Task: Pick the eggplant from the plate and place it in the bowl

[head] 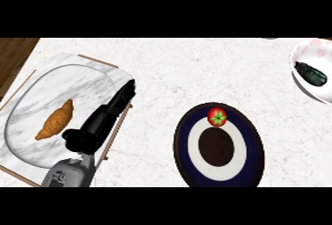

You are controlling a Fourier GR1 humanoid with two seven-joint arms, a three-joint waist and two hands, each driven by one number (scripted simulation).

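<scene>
Eggplant (312, 73) in bowl (304, 52); left hand (107, 115) straight-fingered, empty.

a golden croissant (55, 120) lies on a marble tray (39, 154) at the left of the pale speckled table (194, 70), whose far left corner borders a strip of wooden floor (13, 57).

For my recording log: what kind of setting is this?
Probably a kitchen counter: a pale marble-look counter top carrying food, namely a croissant on a marble tray and a tomato on a plate.
</scene>
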